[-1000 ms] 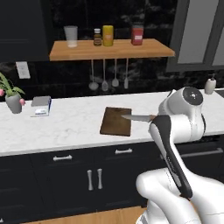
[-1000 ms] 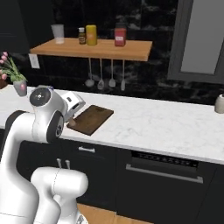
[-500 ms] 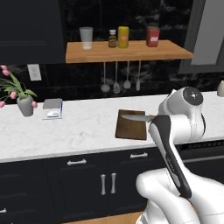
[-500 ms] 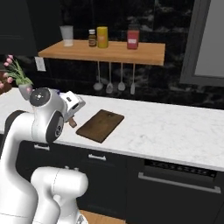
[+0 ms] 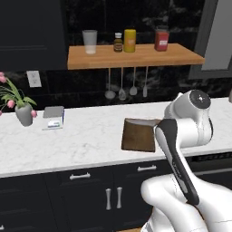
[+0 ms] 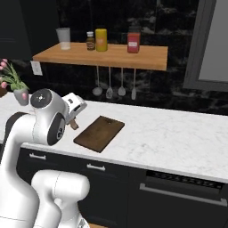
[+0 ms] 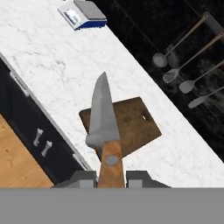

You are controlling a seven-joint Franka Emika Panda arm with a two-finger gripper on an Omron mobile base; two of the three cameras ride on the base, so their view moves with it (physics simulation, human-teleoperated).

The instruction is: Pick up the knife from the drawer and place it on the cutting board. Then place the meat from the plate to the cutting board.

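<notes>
In your hand view, nearest to you, the gripper [image 7: 110, 177] has its jaws drawn in tight on the light wooden handle of the knife [image 7: 104, 127], one dark finger tip on each side of it. The silver blade runs away from the hand, held above the cutting board [image 7: 131, 124], its tip reaching out past the board's edge over the white marble counter [image 7: 48, 65].

In the right base view you see the gripper [image 6: 74, 116] beside the arm's big wrist joint, above the counter [image 6: 178, 138] and near the left end of the cutting board [image 6: 99, 133], with a bit of the tan knife [image 6: 74, 124] handle showing under it. From the left base view the cutting board [image 5: 139, 135] lies flat near the counter's front edge, partly hidden by the arm.

Beyond the board, a small scale-like device [image 7: 83, 14] sits on the counter. Against the dark back wall, ladles and spoons [image 5: 121, 88] hang under the wooden shelf [image 5: 131, 56], which carries a glass [image 5: 89, 41] and jars [image 5: 129, 40]. A potted plant [image 5: 18, 102] stands at the far left of the counter.
</notes>
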